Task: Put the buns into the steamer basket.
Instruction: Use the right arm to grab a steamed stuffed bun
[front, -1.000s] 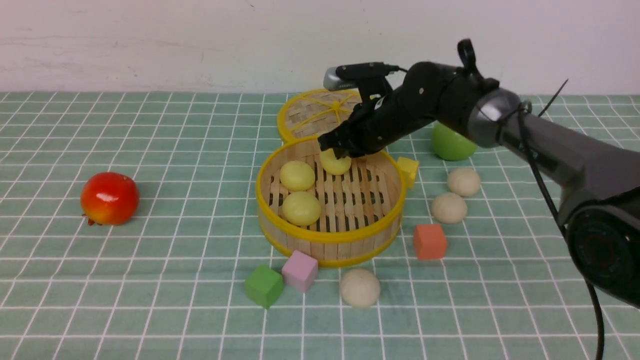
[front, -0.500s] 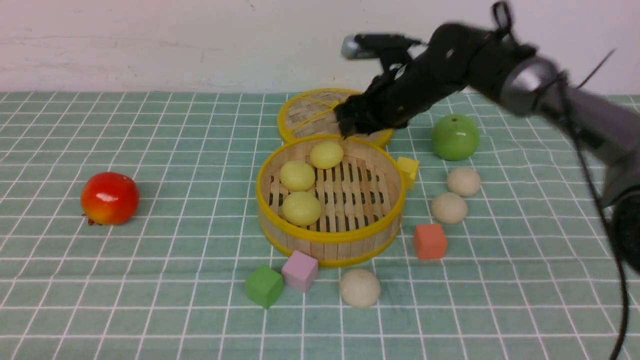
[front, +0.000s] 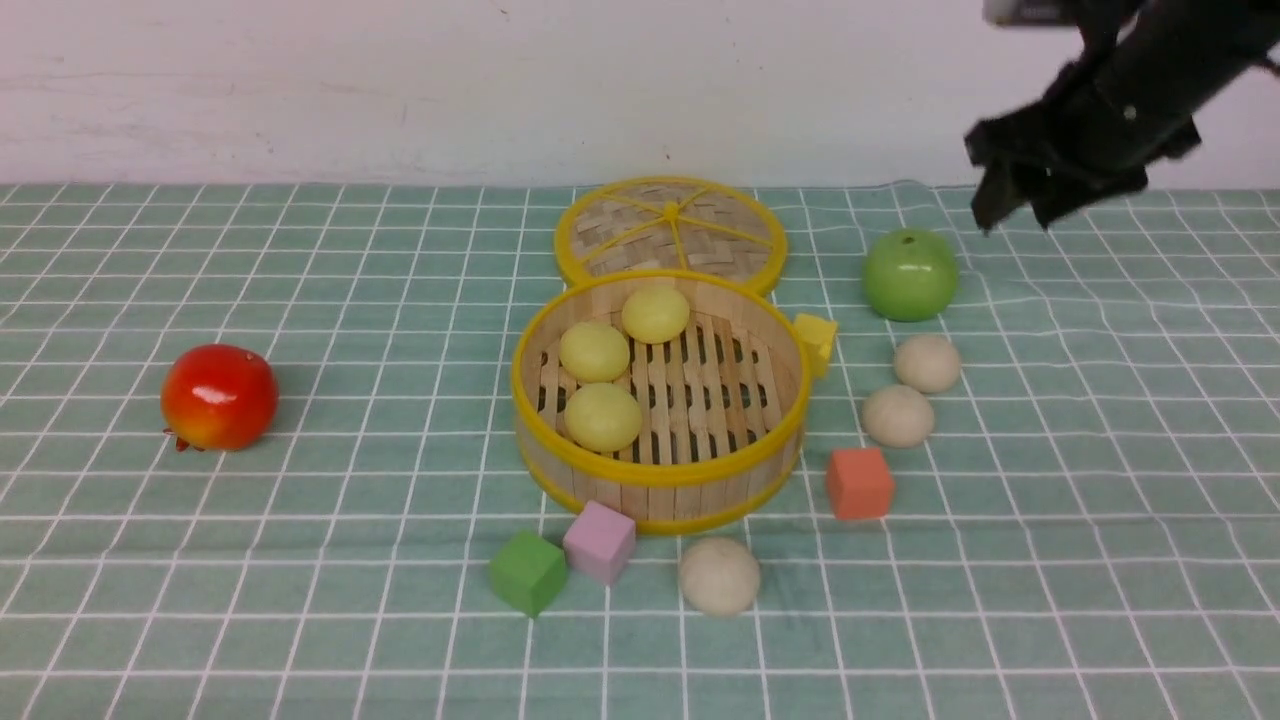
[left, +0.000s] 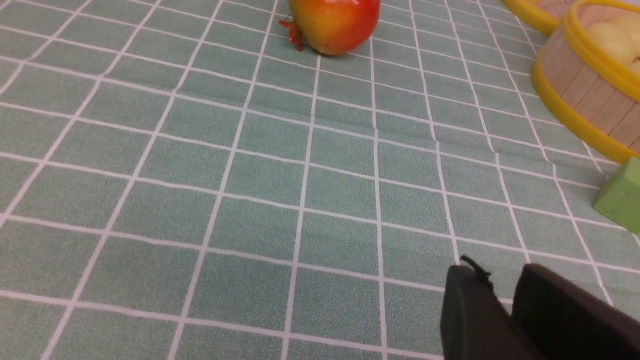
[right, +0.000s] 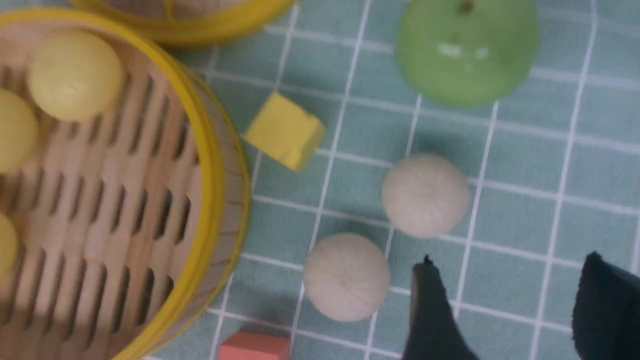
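Three yellow buns (front: 594, 351) are seated in the steamer basket (front: 655, 478). The right gripper (front: 1015, 222) is moving, open and empty, high up near beige buns (front: 898, 415) right of the basket, awaiting collection.

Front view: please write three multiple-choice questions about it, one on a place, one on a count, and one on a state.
1. Where does the small yellow cube lie, relative to the round bamboo steamer basket?
A) inside it
B) on the green checked cloth, at its right side
C) at its left side

2. How many pale yellow round buns lie in the basket?
A) two
B) three
C) six

3. In what state is the black right gripper?
A) open and empty
B) shut and empty
C) shut on a bun

Right letters:
1 B, the cube sits on the cloth next to the basket's right wall.
2 B, three such buns rest on the slatted floor.
3 A, its jaws stand apart in the air with nothing between them.
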